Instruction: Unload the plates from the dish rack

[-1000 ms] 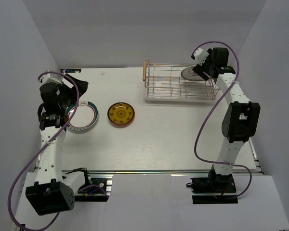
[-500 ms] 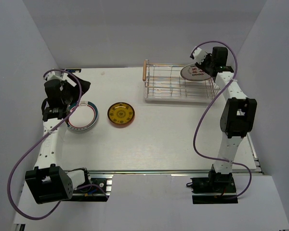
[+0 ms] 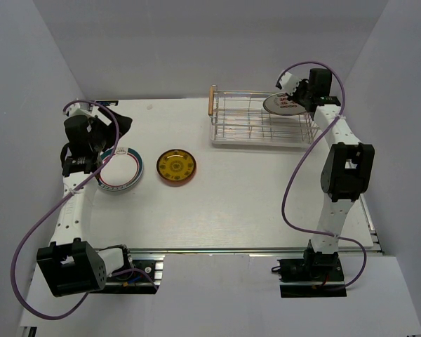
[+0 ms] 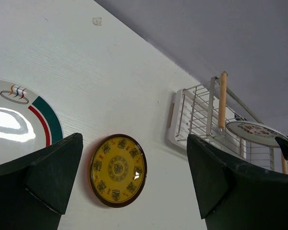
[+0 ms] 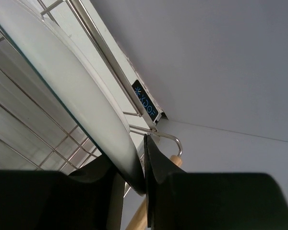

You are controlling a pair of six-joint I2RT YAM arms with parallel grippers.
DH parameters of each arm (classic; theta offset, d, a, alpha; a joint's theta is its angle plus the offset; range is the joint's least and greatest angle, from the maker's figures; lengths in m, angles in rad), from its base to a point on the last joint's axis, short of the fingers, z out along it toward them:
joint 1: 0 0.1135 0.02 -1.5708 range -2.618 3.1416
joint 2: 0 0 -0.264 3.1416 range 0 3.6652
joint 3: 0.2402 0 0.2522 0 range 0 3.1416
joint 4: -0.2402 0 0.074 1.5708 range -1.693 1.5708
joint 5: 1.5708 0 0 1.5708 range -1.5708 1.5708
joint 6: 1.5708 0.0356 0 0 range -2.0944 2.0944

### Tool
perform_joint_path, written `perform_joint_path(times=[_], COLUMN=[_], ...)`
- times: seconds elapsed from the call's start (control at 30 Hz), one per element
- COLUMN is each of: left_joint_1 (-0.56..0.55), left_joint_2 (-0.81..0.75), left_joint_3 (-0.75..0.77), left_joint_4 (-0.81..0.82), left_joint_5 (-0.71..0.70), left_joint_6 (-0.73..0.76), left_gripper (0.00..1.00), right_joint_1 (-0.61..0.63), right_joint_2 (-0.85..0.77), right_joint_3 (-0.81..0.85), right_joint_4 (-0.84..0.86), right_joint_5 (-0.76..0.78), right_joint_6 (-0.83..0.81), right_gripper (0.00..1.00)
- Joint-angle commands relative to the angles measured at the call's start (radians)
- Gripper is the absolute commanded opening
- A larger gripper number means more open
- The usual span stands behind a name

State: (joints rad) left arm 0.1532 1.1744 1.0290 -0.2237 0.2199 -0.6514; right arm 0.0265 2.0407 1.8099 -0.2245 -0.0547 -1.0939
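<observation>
Right fingers [image 5: 156, 167] pinch rim of white plate [image 5: 72, 91], tilted at right end of dish rack [image 3: 245, 121]. Thin edge hold (little bite): plate may pivot, slip or snag wires when lifted. Left fingers [image 4: 216, 182] spread wide, empty, above worktop [image 3: 252, 196].

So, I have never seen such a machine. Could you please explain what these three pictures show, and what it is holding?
These are two robot arms, left and right, bolted to a white table. One picture looks down from above; the other two come from a camera on each wrist, so the dark shapes there are the arm's own fingers. On the table lie a green-rimmed plate and a small yellow plate; at the back stands a wire dish rack. The left end effector is open and empty, near the green-rimmed plate. The right end effector pinches the rim of a white plate in the rack.
</observation>
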Motion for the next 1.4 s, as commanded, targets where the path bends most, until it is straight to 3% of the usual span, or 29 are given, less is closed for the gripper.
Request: perform_joint_path(times=[0.0, 0.43, 0.67, 0.8, 0.93, 1.03, 1.23, 1.3, 1.37], left_joint_1=[-0.004, -0.004, 0.014, 0.014, 0.000, 0.000, 0.000, -0.009, -0.009], left_joint_2=[-0.033, -0.062, -0.108, -0.136, -0.156, -0.145, -0.108, -0.102, -0.108], left_joint_3=[-0.006, 0.013, 0.005, 0.002, -0.035, -0.061, -0.092, -0.084, -0.099], left_joint_4=[0.015, -0.054, -0.092, -0.082, 0.013, 0.095, 0.216, 0.251, 0.265], left_joint_5=[0.018, 0.012, 0.073, 0.151, 0.268, 0.406, 0.600, 0.657, 0.702], left_joint_6=[0.015, 0.030, 0.045, 0.050, 0.038, -0.007, -0.070, -0.063, -0.071], left_gripper=[0.98, 0.98, 0.98, 0.98, 0.98, 0.98, 0.98, 0.98, 0.98], right_joint_1=[-0.008, -0.007, -0.002, 0.000, 0.001, 0.006, 0.026, 0.055, 0.079], right_joint_2=[-0.103, -0.266, -0.427, -0.562, -0.691, -0.709, -0.645, -0.572, -0.539], right_joint_3=[0.017, 0.005, 0.025, -0.089, -0.213, -0.228, -0.331, -0.334, -0.357], right_joint_4=[0.151, 0.070, -0.130, -0.092, 0.023, 0.062, 0.299, 0.307, 0.362], right_joint_5=[0.050, 0.035, -0.135, -0.266, -0.457, -0.568, -0.802, -0.890, -0.910], right_joint_6=[-0.032, -0.051, 0.017, 0.127, 0.417, 0.723, 1.509, 1.700, 1.778], right_gripper=[0.10, 0.06, 0.00, 0.00, 0.00, 0.00, 0.00, 0.00, 0.00])
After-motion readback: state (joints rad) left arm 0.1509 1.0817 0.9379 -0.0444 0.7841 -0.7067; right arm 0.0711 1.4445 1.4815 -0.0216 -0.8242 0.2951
